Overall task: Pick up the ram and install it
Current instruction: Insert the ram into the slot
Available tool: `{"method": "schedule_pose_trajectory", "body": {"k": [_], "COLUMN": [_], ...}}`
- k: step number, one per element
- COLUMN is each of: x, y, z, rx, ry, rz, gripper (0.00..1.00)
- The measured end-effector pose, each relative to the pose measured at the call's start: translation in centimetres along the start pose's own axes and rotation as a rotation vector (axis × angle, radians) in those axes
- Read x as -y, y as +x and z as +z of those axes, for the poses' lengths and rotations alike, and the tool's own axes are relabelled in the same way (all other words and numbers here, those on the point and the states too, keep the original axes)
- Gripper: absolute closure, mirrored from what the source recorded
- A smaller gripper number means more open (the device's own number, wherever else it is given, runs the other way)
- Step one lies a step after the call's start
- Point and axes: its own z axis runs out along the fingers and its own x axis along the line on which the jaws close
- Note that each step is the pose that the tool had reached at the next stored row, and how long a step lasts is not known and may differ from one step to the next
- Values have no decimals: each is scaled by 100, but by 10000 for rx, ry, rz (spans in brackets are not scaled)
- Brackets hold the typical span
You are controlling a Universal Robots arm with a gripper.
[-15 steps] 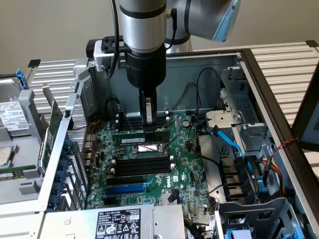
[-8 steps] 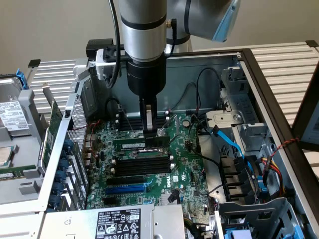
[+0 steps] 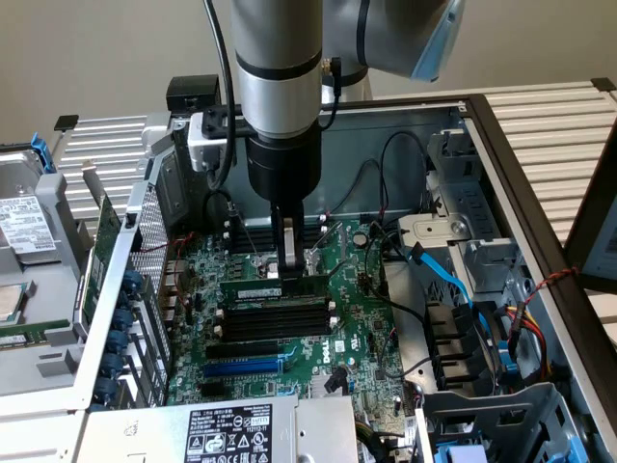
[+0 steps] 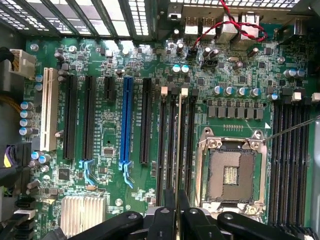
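1. Nearest in the exterior view lies a grey power supply (image 3: 227, 434) with a white label on top.
2. Just beyond it the green motherboard (image 3: 357, 328) lies flat in the open computer case (image 3: 501, 164), with the blue expansion slot (image 3: 246, 367) running across it from the exterior view's left to right.
3. Farther in sits a bank of long black slots (image 3: 275, 323) with white end clips, parallel to the blue one.
4. The ram (image 3: 253, 289) stands on its long edge at the far side of that bank, white label strip facing near. In the wrist view the ram (image 4: 179, 145) appears edge-on as a thin line among the black slots, beside the CPU socket (image 4: 231, 172). I cannot tell whether it is fully seated.
5. The hand (image 3: 290, 262) comes straight down onto the ram's top edge, its 2 fingers clamped on the stick, 1 on each face; the wrist view shows the hand (image 4: 176, 207) pinching the thin edge.
6. Above it rises the silver and black arm (image 3: 280, 87).
7. Toward the exterior view's right, a blue cable (image 3: 448, 275) and black wires cross the case.
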Motion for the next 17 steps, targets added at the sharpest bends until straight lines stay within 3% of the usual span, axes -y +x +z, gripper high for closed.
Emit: {"method": "schedule_pose_trajectory", "body": {"k": [4,8,17], "x": [0,0,1], "y": [28,45,71], "z": [23,33,86], "rx": [-22,-84,-132], "ry": [0,-1,-1], "rz": [2,3,1], "gripper": [86,86,86]}}
